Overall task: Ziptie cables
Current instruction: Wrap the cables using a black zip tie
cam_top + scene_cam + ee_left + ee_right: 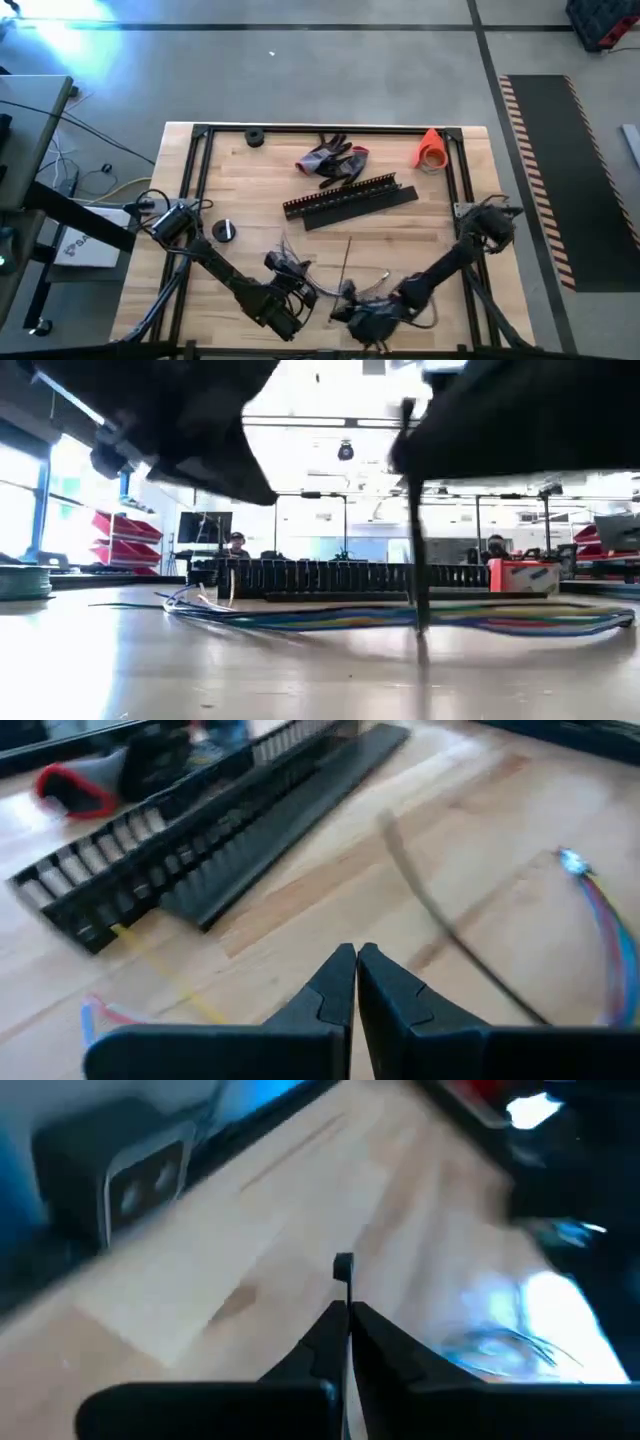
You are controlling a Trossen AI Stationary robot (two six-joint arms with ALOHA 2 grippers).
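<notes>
Hovering low over the table's near edge, the left gripper (355, 970) has its fingers pressed together with nothing between them. Just beside it, the right gripper (347, 1325) is clenched on a thin black zip tie (343, 1270) that stands up from its fingertips. The cables (400, 618), a loose multicoloured bundle, lie flat on the wooden table (250, 190) near both grippers. Farther back lie black slotted strips (350, 200), then grey-and-red gloves (333, 160) and an orange cone (431, 150).
</notes>
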